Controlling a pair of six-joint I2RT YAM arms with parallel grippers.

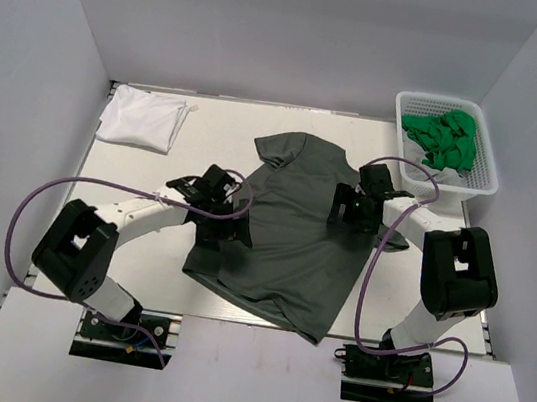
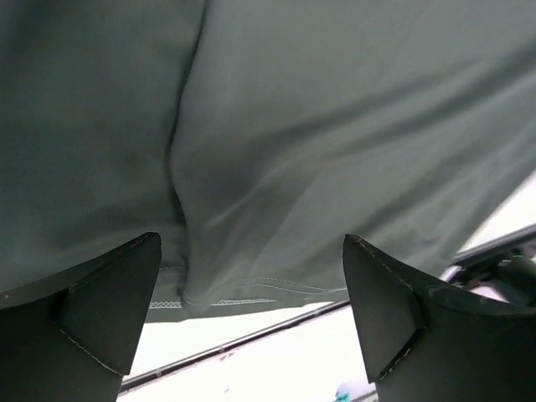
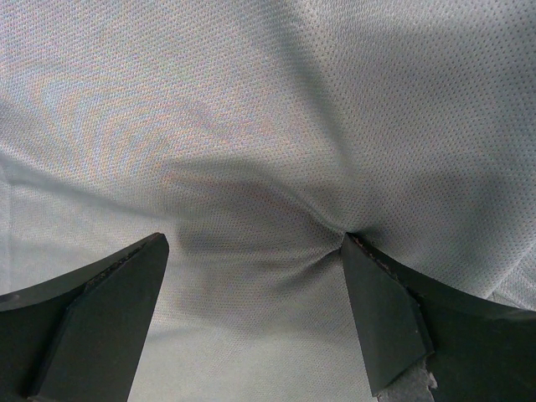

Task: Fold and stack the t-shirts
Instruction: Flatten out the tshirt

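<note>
Here, a dark olive-grey t-shirt (image 1: 289, 234) lies spread flat at the middle of a white table (image 1: 152, 168). Its round neck points to the far side and it sits slightly skewed. The left gripper (image 1: 229, 228) is over the shirt's left edge, jaws wide apart, and a stitched edge of the cloth shows between them. The right gripper (image 1: 345, 218) is over the shirt's right side, jaws equally wide, and one finger (image 3: 377, 310) presses a small pucker into the cloth. A white t-shirt (image 1: 142, 119) lies in a compact bundle at the far left corner. At the far right, a white basket (image 1: 484, 178) holds green cloth (image 1: 445, 136).
</note>
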